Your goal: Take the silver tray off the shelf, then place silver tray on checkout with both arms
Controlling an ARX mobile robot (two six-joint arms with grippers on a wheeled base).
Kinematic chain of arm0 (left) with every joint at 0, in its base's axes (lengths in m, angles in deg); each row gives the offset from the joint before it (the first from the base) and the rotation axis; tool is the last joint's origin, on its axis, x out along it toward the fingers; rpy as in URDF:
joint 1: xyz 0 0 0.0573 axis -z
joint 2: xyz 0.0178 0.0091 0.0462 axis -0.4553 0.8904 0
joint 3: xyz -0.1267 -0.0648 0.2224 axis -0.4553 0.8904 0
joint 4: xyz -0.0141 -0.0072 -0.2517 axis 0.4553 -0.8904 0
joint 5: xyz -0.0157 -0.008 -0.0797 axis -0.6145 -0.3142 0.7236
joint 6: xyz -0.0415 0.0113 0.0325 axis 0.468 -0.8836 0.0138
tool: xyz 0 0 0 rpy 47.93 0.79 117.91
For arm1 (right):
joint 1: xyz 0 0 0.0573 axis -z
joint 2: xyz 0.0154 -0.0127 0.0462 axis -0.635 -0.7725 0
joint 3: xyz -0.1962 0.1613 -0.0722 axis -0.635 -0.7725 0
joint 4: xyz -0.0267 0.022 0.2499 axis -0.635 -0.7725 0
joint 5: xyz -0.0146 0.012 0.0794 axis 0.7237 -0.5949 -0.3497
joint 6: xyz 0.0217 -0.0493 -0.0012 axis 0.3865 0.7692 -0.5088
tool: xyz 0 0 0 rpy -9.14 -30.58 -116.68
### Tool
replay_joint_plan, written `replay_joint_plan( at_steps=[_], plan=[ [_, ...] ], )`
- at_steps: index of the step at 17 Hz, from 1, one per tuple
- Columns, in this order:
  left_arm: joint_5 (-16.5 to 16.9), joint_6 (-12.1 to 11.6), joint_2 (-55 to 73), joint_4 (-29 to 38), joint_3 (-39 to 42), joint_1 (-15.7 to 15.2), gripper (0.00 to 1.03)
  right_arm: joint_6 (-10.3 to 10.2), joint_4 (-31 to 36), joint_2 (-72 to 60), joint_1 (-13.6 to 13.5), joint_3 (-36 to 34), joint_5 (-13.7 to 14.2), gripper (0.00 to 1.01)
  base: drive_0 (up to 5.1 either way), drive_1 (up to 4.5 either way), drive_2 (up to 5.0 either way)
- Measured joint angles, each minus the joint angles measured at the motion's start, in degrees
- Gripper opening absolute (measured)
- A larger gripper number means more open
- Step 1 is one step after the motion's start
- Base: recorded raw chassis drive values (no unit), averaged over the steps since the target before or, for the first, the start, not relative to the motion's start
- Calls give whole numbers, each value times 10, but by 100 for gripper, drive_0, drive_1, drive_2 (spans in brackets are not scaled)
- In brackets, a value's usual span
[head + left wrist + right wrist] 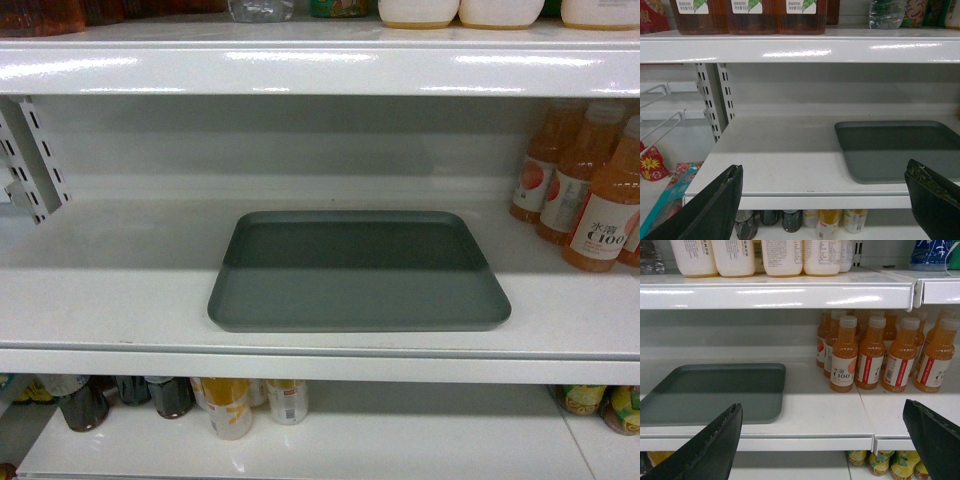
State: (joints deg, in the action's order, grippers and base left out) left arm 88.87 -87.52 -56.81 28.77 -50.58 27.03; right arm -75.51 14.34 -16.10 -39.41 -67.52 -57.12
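Observation:
The silver tray (358,272) is a flat grey-green rectangle lying empty on the white shelf (110,280), near its front lip. The left wrist view has the silver tray (900,150) at right, on the shelf (780,155). My left gripper (822,192) is open, its fingers wide apart in front of the shelf lip, left of the tray and apart from it. In the right wrist view the silver tray (715,392) lies at left on the shelf (815,410). My right gripper (822,432) is open too, short of the lip, holding nothing. Neither gripper shows in the head view. The checkout is out of view.
Orange juice bottles (590,190) stand on the shelf right of the tray, several more (875,355) in the right wrist view. An upper shelf board (320,65) with bottles hangs overhead. Cans and bottles (230,405) stand at the left and right of the lower shelf. A slotted upright (715,100) stands at left.

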Motion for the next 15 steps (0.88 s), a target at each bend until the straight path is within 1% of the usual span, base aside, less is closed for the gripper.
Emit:
replay_joint_plan(
  at_steps=[15],
  plan=[
    [0, 0, 0, 0, 0, 0, 98, 0, 0, 0, 0, 0, 0, 98, 0, 0, 0]
  ],
)
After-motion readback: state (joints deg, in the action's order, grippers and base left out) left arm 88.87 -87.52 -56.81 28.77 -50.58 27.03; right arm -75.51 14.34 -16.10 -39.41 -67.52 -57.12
